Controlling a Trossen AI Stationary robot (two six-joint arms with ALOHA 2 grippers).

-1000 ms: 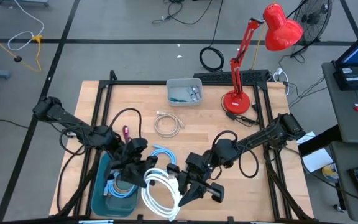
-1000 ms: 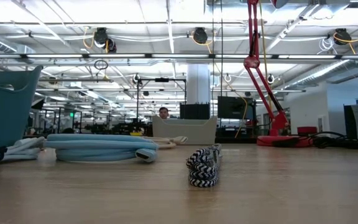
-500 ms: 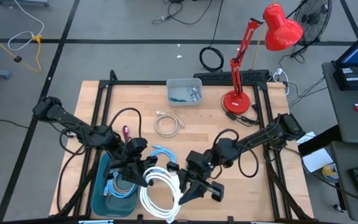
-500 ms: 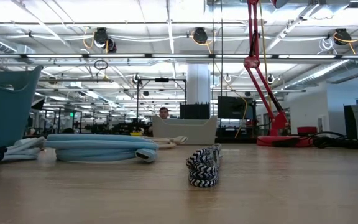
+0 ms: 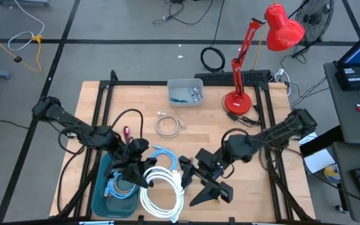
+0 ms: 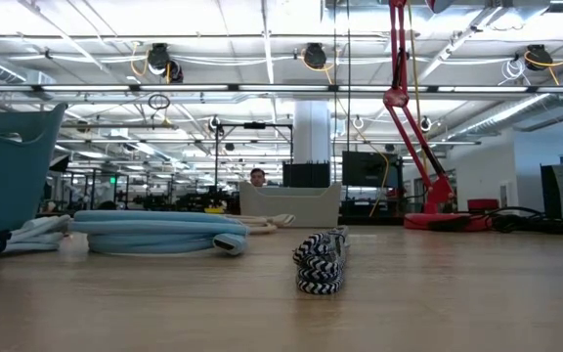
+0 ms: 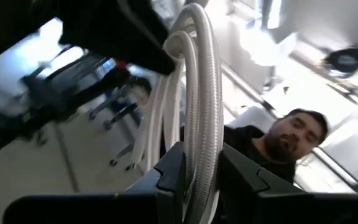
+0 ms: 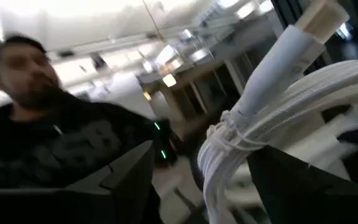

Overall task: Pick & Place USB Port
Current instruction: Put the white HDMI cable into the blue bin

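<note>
Grey floor (image 5: 124, 44) with dark seams, red lamp (image 5: 258, 56), black fan (image 5: 314, 17), ceiling lights (image 6: 262, 61), a person (image 7: 278, 146) beyond the gripper.

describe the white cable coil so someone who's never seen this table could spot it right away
Start at the teal bin at the table's near left corner. Just to its right, between the two grippers, is the white cable coil, with the left gripper clamped on its strands. It is the thickest and whitest bundle, larger than the light blue cable behind it and the thin pale coil mid-table.

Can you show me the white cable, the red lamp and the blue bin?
white cable (image 5: 162, 190): high view, on its coiled loops.
red lamp (image 5: 235, 101): high view, on its round base.
blue bin (image 6: 8, 166): low view, on its side wall.
</note>
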